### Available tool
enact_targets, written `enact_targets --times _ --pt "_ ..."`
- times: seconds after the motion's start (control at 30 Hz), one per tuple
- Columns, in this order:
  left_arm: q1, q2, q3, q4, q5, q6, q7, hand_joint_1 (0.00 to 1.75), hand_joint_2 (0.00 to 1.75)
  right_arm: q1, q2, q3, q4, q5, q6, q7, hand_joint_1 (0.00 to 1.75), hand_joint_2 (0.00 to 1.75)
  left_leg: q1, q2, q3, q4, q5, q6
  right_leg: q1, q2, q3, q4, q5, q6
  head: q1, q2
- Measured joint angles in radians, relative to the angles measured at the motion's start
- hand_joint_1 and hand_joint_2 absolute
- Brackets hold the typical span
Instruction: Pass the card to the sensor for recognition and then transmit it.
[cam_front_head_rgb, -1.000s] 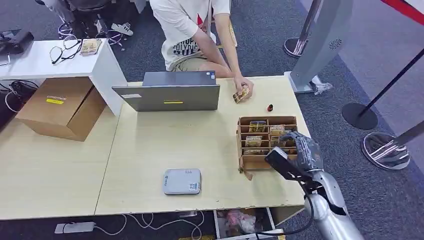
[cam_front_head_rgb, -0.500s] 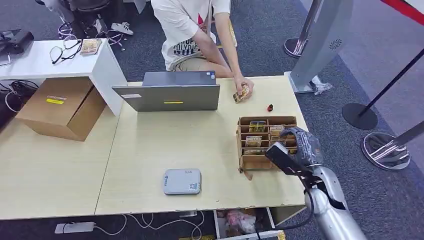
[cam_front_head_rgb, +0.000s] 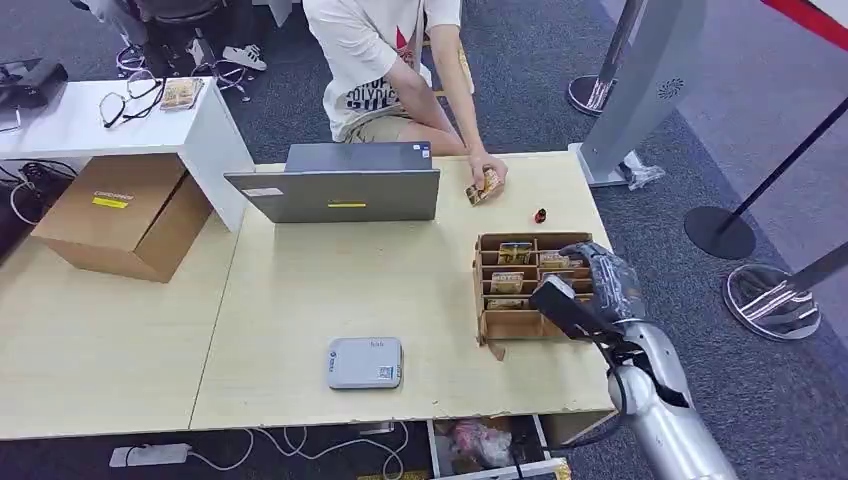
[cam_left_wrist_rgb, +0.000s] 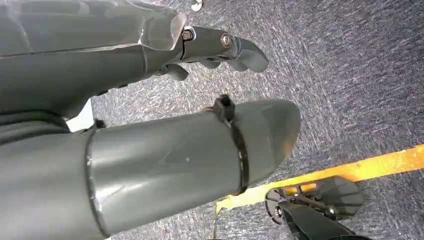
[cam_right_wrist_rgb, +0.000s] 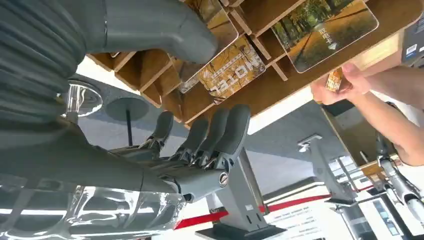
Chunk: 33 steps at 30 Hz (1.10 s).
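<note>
A cardboard card rack (cam_front_head_rgb: 510, 325) stands on the right side of the table, with several cards (cam_front_head_rgb: 515, 252) in its slots. My right hand (cam_front_head_rgb: 605, 283) hovers over the rack's right column. In the right wrist view its thumb (cam_right_wrist_rgb: 165, 27) lies against a yellow printed card (cam_right_wrist_rgb: 232, 70) in a slot. Its fingers (cam_right_wrist_rgb: 215, 132) are stretched out, apart from the cards, and hold nothing. The grey sensor box (cam_front_head_rgb: 365, 362) lies near the table's front edge, left of the rack. My left hand (cam_left_wrist_rgb: 150, 150) hangs empty over the carpet.
A person sits behind the table, with a hand (cam_front_head_rgb: 487, 180) holding cards beside an open laptop (cam_front_head_rgb: 340, 190). A small red object (cam_front_head_rgb: 540, 215) lies behind the rack. A cardboard box (cam_front_head_rgb: 120, 215) sits at the left, and stanchion bases (cam_front_head_rgb: 770, 300) stand to the right.
My right hand has moved slightly forward over the rack's right column, toward the cards. The person and the sensor have stayed where they were.
</note>
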Motion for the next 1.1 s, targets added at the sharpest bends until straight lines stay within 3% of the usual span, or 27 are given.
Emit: enact_targets --times 0.27,0.5,0.6,1.1 --pt "0.0 0.0 0.0 0.0 0.0 0.001 0.0 0.0 0.0 -0.02 0.0 0.005 0.031 -0.005 0.001 -0.002 0.84 1.75 0.0 0.0 0.0 0.0 0.0 0.0 0.0 0.0 0.0 0.0 0.0 0.0 0.0 0.0" --pt "0.0 0.0 0.0 0.0 -0.002 0.002 0.0 0.0 0.0 -0.025 0.0 0.01 0.053 -0.01 0.0 -0.002 0.99 1.75 0.0 0.0 0.0 0.0 0.0 0.0 0.0 0.0 0.0 0.0 0.0 0.0 0.0 0.0" --pt "0.0 0.0 0.0 0.0 -0.003 0.002 0.0 0.0 0.0 -0.024 0.0 0.012 0.061 -0.014 -0.001 -0.003 0.91 1.75 0.0 0.0 0.0 0.0 0.0 0.0 0.0 0.0 0.0 0.0 0.0 0.0 0.0 0.0" --pt "0.0 0.0 0.0 0.0 -0.003 0.004 0.0 0.0 0.0 -0.022 -0.008 0.016 0.082 -0.034 0.003 -0.01 0.89 1.75 0.0 0.0 0.0 0.0 0.0 0.0 0.0 0.0 0.0 0.0 0.0 0.0 0.0 0.0"
